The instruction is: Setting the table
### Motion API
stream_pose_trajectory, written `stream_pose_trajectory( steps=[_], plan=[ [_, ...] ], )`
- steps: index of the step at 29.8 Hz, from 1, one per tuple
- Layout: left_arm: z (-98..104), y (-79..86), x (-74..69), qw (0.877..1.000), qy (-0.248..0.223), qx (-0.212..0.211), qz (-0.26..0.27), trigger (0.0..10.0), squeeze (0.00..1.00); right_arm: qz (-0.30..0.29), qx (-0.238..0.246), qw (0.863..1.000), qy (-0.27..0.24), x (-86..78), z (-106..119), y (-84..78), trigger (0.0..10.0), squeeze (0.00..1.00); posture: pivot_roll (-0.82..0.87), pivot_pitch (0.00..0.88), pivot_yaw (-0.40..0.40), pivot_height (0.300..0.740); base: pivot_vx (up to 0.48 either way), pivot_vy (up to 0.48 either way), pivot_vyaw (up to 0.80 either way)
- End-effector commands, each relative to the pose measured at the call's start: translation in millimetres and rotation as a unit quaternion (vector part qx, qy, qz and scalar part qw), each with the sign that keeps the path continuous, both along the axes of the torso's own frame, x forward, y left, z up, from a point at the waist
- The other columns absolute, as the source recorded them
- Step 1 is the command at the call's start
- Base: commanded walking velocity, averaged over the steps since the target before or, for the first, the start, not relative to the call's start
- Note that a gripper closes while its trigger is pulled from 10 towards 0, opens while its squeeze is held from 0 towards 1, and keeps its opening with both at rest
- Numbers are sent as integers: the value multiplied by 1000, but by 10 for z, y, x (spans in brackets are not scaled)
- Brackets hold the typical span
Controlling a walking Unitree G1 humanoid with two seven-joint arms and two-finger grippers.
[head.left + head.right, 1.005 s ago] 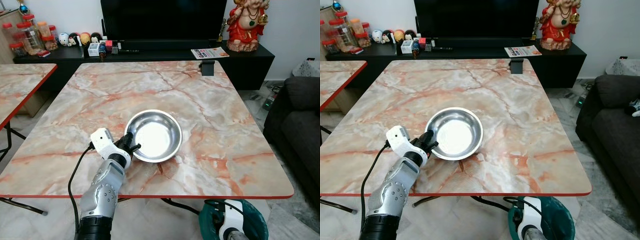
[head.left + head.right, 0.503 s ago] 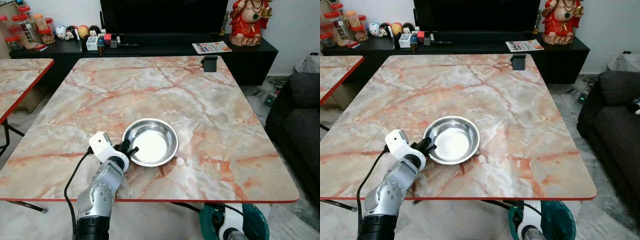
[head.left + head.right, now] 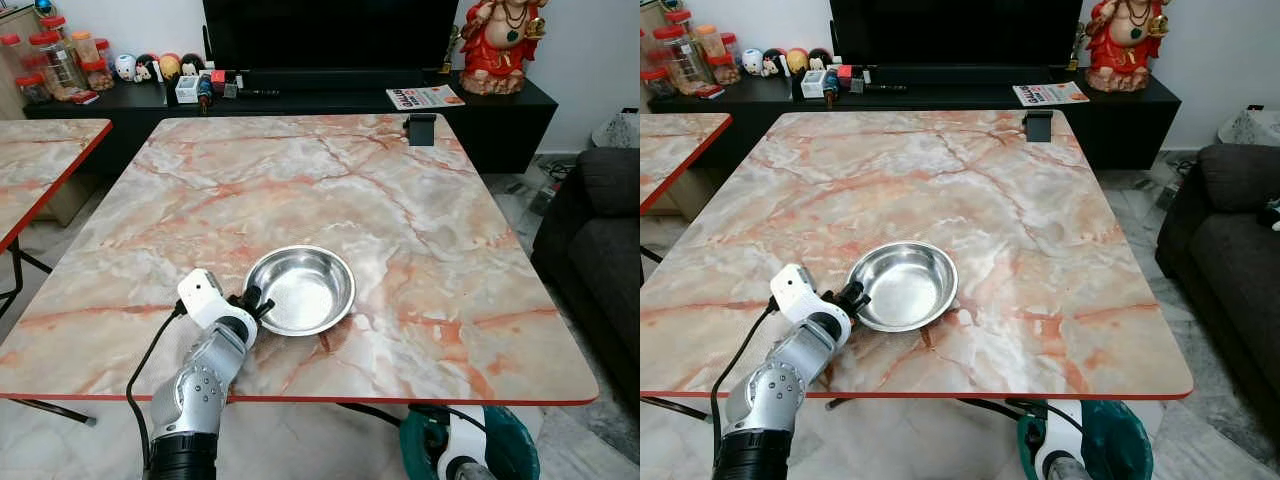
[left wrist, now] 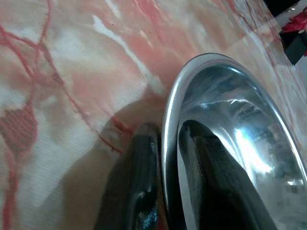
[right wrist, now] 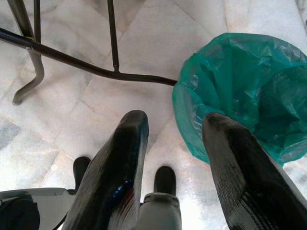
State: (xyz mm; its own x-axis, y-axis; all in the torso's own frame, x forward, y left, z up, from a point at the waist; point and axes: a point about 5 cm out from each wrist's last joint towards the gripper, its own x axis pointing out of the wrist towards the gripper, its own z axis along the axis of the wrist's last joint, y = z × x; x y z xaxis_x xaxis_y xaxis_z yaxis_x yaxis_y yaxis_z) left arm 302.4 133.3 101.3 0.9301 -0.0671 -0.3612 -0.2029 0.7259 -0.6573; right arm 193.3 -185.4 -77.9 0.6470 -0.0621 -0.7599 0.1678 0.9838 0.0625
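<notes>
Marble table [image 3: 420,210]: left gripper [image 3: 256,303] jaws pinch bowl [image 3: 305,285] rim.

The left arm [image 3: 200,385] is a silver, ribbed metal casing dotted with small dark screw holes, ending below in a black cylindrical section. Its wrist carries a white, rounded box-shaped camera housing [image 3: 201,296] above a black collar, and a thin black cable [image 3: 140,365] loops from that housing down along the arm. The left gripper [image 3: 255,303] has 2 long black fingers [image 4: 134,191] with a glossy, slightly textured surface. The right gripper [image 5: 175,158] has 2 matching broad black fingers, finely ridged, set on a grey base, and the right arm's [image 3: 462,455] wrist piece is white with a dark round fitting.
</notes>
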Motion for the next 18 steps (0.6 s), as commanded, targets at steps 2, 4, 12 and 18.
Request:
stream_pose_trajectory(
  steps=[2, 4, 12, 18],
  plan=[
    [22, -29, -51, 1000, -1, -7, -2, 10000, 0, -2, 1, 1000, -6, 25, 12, 17, 10000, 0, 71, 12, 27, 740, 0, 0, 0],
    [45, -18, -50, 1000, -4, -5, 1, 10000, 0, -1, 1, 1000, -6, 26, 13, 18, 10000, 0, 71, 11, 27, 740, 0, 0, 0],
    [275, 86, -50, 997, -66, 41, -13, 10000, 0, 0, 0, 1000, -6, 28, 14, 12, 10000, 0, 75, 12, 23, 740, 0, 0, 0],
    [269, 162, -86, 995, -64, 70, -14, 10000, 0, 2, 0, 1000, -5, 27, 14, 14, 10000, 0, 82, 12, 19, 740, 0, 0, 0]
  ],
)
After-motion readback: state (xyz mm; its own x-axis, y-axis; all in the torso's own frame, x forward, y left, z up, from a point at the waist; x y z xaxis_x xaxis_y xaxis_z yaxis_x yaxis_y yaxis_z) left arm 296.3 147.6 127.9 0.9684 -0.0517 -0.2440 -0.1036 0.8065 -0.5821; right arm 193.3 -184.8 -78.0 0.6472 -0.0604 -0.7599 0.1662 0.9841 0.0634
